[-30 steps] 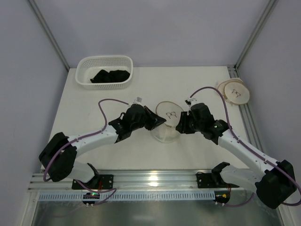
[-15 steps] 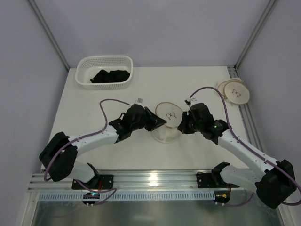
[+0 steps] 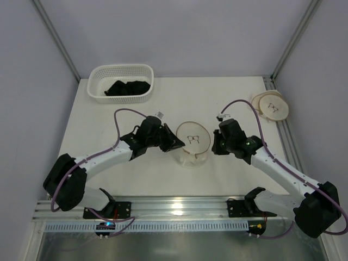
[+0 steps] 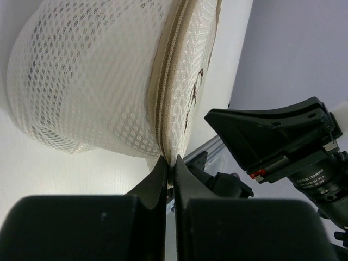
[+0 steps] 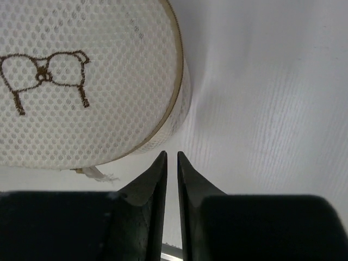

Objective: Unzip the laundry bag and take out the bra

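The laundry bag (image 3: 191, 140) is a round cream mesh pouch with a brown rim and a brown glasses-shaped mark on its top, standing mid-table between both arms. My left gripper (image 3: 176, 144) is shut on the bag's zip seam; in the left wrist view the fingertips (image 4: 169, 161) pinch the brown zip line (image 4: 167, 92) at the rim. My right gripper (image 3: 214, 143) is shut just off the bag's right side. In the right wrist view its tips (image 5: 169, 156) hold nothing, close below the rim (image 5: 175, 92). The bra is out of view.
A white lattice basket (image 3: 95, 81) with black cloth (image 3: 127, 87) stands at the back left. A second round mesh pouch (image 3: 270, 105) lies at the table's right edge by the metal rail. A frayed white tag (image 5: 95, 174) hangs under the bag's rim.
The right gripper has closed from partly open and drawn slightly back from the bag. The left gripper, still pinching the seam, moved a little left and nearer, tilting the bag's top.
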Tool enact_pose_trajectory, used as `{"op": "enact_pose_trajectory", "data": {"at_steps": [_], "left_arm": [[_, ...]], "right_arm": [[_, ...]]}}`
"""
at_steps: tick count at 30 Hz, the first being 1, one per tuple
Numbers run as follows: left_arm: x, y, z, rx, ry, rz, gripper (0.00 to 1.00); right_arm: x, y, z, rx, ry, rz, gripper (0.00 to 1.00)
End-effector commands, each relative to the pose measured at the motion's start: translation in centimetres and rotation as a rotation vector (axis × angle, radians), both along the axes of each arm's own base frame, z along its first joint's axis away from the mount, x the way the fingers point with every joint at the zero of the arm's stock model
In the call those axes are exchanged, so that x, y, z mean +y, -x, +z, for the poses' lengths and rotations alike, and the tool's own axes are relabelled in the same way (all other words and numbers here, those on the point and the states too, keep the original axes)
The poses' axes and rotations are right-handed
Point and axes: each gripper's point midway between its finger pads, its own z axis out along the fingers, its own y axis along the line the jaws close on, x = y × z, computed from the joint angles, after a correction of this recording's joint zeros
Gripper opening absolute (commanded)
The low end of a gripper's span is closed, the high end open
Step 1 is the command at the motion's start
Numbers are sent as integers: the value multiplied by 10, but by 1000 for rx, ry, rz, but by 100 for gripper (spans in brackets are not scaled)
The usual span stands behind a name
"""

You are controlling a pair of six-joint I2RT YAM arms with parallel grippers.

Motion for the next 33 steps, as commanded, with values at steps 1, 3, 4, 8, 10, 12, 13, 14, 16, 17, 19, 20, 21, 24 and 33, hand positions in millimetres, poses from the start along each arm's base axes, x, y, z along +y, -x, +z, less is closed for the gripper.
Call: {"op": "enact_pose_trajectory", "data": {"at_steps": [1,3,4,8,10,12,13,14,16,17,19,20,21,24,33], "left_arm": [[10,5,13,-36,10,-26,0],[7,4,16,-35,33,-29,0],[5,4,17,-33,40,-30,0],[-2,-1,21,-25,84,-21,0],[-5,-3,23,-19,107,-13,0],[-6,-4,26,-17,121,-6,0],[-7,-4,27,-17,124,-5,0],[-7,-5,30,-23,129,-2,0],[-7,-5,34,-23,137,0,0],[-8,-5,37,-25,141,-3,0],[-9,-6,40,-27,144,-4,0],[-9,-5,41,-30,142,-6,0],[-9,-6,42,-31,141,-5,0],[-8,-5,41,-28,140,-7,0],[-6,-3,36,-16,146,1,0]], "right_arm": [[37,9,20,-19,-163,161,19],[57,21,32,-36,-258,236,42],[68,29,37,-43,-282,280,46],[92,53,45,-46,-344,362,54],[95,52,38,-46,-322,353,55],[97,51,25,-26,-298,350,55],[98,45,23,-43,-286,334,55],[99,43,20,-47,-279,330,55],[97,35,8,-42,-243,295,55],[96,31,6,-47,-225,276,55],[94,25,3,-59,-187,247,55],[89,20,2,-81,-158,216,55],[89,18,4,-89,-150,210,55],[84,12,8,-122,-125,182,55],[96,2,26,-183,-173,194,30]]}}
